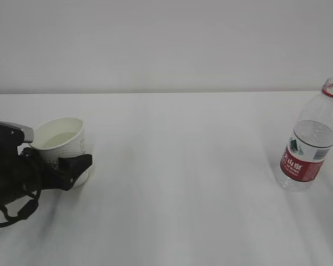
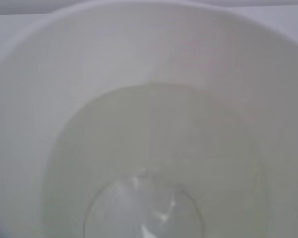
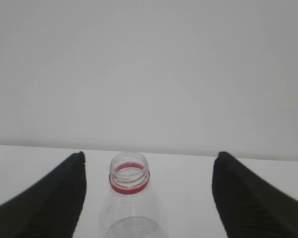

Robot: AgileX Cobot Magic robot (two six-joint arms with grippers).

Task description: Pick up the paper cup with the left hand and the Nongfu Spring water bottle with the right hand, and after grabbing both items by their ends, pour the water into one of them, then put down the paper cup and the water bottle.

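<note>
The pour looks done. The cup [image 1: 64, 141] has water [image 2: 154, 148] in it: the left wrist view looks straight down into it and shows a clear pool over the bottom and partway up the wall. The bottle [image 1: 311, 149] stands uncapped on the tabletop [image 1: 183, 194] and looks about half full, though how much water is left in it is hard to tell.

The bottle also looks put down. The right gripper [image 3: 150, 156] is on the near side of it, fingers spread wide to either side and clear of the neck, holding nothing. This gripper is out of frame in the exterior view.

The cup is what remains. It sits far from the bottle, across the tabletop at the opposite side of the exterior view, low and about at the surface. It leans toward the arm rather than standing square. The left gripper [image 1: 75, 160] is around its lower body, with one black finger lying across the near side. The other finger is hidden behind the cup. Since a leaning cup of water would not stay that way alone, I judge that the gripper has hold of it at a wide opening. Whether the base touches the tabletop is not clear.

Left to do, by my reading: set the cup upright, release it, and draw both arms away.
</note>
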